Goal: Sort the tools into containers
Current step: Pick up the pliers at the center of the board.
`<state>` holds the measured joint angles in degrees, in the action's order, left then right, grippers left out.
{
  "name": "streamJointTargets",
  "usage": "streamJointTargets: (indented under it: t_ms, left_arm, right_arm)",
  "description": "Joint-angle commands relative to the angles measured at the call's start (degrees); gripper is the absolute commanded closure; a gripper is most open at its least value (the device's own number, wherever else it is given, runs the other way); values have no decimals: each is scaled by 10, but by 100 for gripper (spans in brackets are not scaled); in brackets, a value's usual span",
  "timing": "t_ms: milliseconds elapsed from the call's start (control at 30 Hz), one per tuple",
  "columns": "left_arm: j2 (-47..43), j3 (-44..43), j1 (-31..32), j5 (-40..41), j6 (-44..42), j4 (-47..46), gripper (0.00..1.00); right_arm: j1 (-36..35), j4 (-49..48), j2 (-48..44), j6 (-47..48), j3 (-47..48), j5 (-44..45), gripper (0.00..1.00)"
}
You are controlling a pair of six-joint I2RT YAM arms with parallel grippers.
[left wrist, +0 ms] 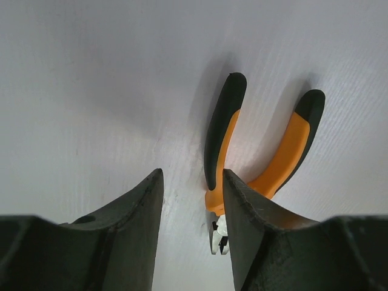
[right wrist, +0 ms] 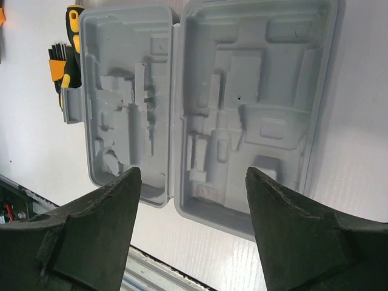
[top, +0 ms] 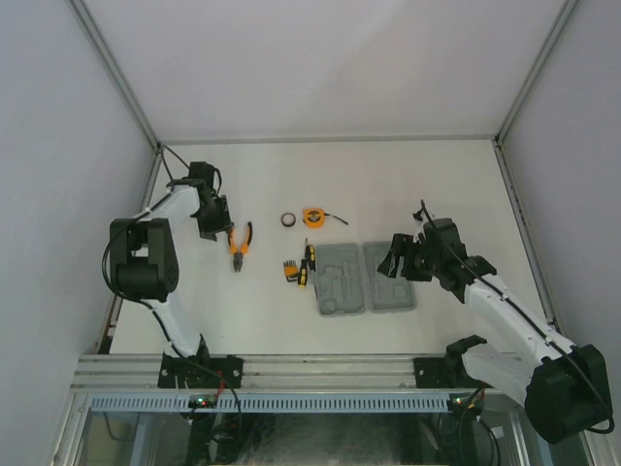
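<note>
The orange-and-black pliers [top: 241, 245] lie on the table at the left, handles pointing away in the left wrist view. My left gripper [top: 219, 225] hovers just left of them, open. Its fingertips [left wrist: 192, 176] straddle bare table, and the pliers' head [left wrist: 218, 237] peeks out by the right finger [left wrist: 254, 230]. The grey tool case [top: 364, 279] lies open, both halves showing moulded recesses [right wrist: 177, 79]. My right gripper [top: 392, 260] hangs open over its right half, fingertips [right wrist: 194, 173] wide apart, holding nothing. Two screwdrivers [top: 307, 264] and the orange hex-key set [top: 289, 272] lie left of the case.
A round orange tape measure [top: 313, 217] and a small black ring [top: 289, 220] sit behind the case. White enclosure walls close the table on three sides. An aluminium rail [top: 310, 369] runs along the near edge.
</note>
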<state>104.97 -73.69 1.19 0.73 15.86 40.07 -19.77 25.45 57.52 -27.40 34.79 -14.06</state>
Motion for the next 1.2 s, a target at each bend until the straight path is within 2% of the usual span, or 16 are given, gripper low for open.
streamJointTargets:
  t_ms: [0, 700, 1167]
  left_arm:
    - [13, -35, 4, -18, -10, 5, 52]
    - [63, -61, 21, 40, 20, 2, 61]
    - [25, -45, 23, 30, 33, -16, 82]
  right_arm:
    - [-11, -28, 4, -11, 0, 10, 31]
    - [-28, -33, 10, -15, 1, 18, 32]
    - [-29, -24, -10, -22, 3, 27, 32]
